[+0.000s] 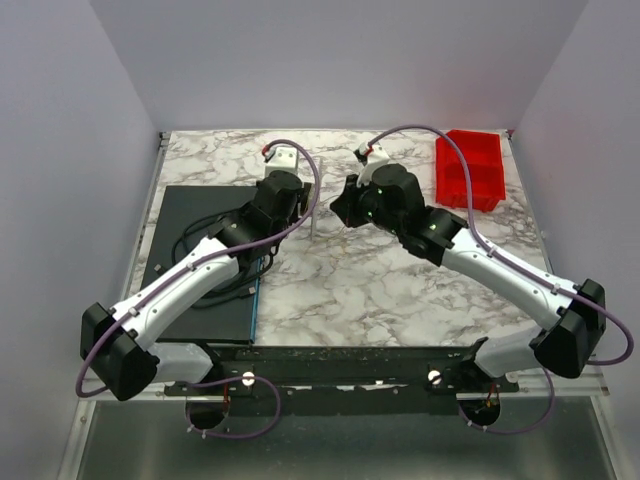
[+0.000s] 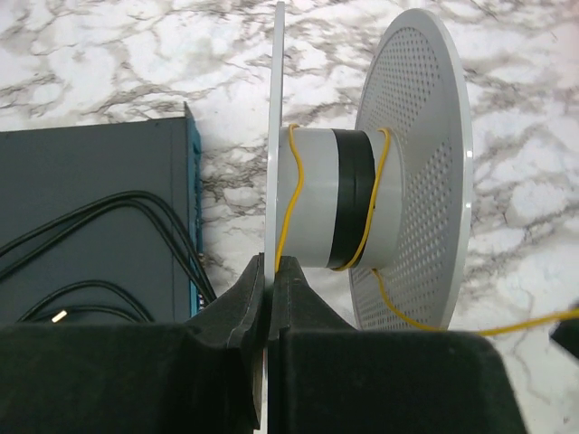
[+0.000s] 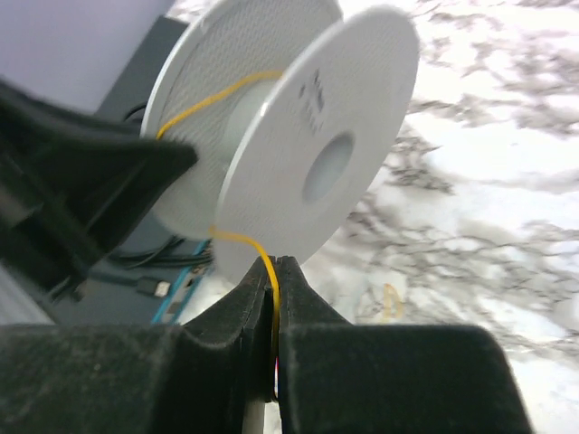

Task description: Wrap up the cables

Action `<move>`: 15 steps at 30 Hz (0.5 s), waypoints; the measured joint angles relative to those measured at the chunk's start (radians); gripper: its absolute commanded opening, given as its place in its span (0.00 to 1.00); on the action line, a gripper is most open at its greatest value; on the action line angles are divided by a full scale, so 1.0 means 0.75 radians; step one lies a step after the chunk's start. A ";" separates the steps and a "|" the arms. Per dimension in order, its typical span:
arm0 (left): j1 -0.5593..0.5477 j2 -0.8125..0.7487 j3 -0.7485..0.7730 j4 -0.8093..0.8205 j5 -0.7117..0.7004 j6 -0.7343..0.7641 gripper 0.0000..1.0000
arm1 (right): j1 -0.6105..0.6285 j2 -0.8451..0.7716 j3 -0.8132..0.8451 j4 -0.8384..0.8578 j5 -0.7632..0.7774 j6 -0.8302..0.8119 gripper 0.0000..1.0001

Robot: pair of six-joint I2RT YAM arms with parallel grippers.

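Observation:
A white spool (image 2: 412,172) with two perforated flanges and a grey-and-black hub stands on edge at mid-table (image 1: 316,212). Thin yellow cable (image 2: 291,194) runs in a few loose turns round the hub. My left gripper (image 2: 270,267) is shut on the rim of the spool's near flange (image 2: 277,108). My right gripper (image 3: 276,269) is shut on the yellow cable (image 3: 268,271), which leads up over the spool's flange (image 3: 317,145) to the hub. The right gripper sits just right of the spool in the top view (image 1: 352,205).
A dark mat (image 1: 200,260) with black cords (image 2: 109,212) lies left of the spool. A red bin (image 1: 470,170) stands at the back right. The yellow cable's loose end hangs from my right gripper.

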 measured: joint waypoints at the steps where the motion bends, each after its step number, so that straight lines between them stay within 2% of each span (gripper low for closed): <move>1: -0.003 -0.007 -0.006 -0.002 0.027 0.014 0.00 | 0.000 0.010 0.027 -0.027 0.038 -0.024 0.08; 8: -0.014 -0.140 -0.060 -0.055 0.297 0.191 0.00 | -0.014 0.103 0.143 -0.102 0.242 -0.161 0.09; 15: -0.014 -0.308 -0.097 -0.097 0.506 0.312 0.00 | -0.129 0.155 0.152 -0.108 0.249 -0.198 0.09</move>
